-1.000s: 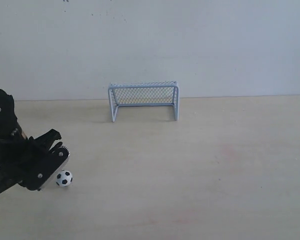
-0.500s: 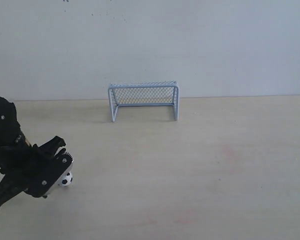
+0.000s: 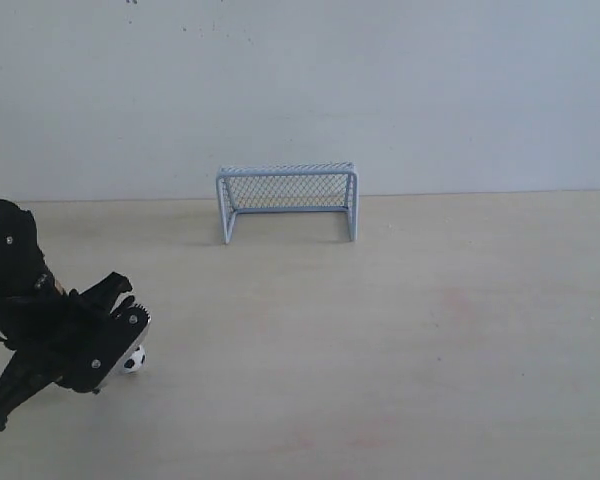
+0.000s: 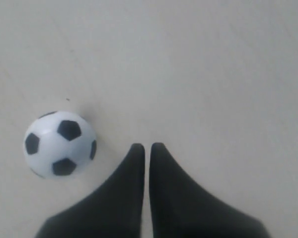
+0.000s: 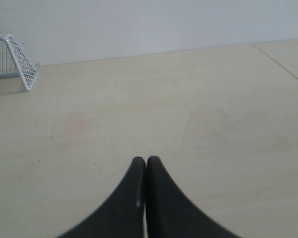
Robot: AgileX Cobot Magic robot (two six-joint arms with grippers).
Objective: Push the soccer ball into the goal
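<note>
As your left arm crouches low at the left edge of the exterior view, take stock as follows.

Item 1, left claw (image 4: 145, 148): clenched, the two black fingers (image 4: 124, 188) pressed almost together with only a hairline slit between them, and nothing held. Its tips point down at the table (image 3: 430, 350).

Item 2, soccer ball (image 3: 133, 360): white with black patches, resting on the table at the near left of the exterior view. You have it just beside the left claw, outside the fingers and not between them. From the exterior camera the claw body covers part of it. The left wrist camera shows the ball (image 4: 59, 144) whole, with a thin strip of bare table between it and the nearest finger.

Item 3, goal (image 3: 287, 200): pale tube frame with mesh netting, wider than tall, standing upright at the far side of the table close to the wall (image 3: 380, 90), its mouth facing the exterior camera. It stands well apart from the ball, and nothing lies inside it.

Item 4, right claw (image 5: 146, 161): clenched on nothing, fingers touching along their length. It does not show in the exterior view. Your right wrist camera catches one corner of the goal (image 5: 12, 57) far ahead of it.
</note>
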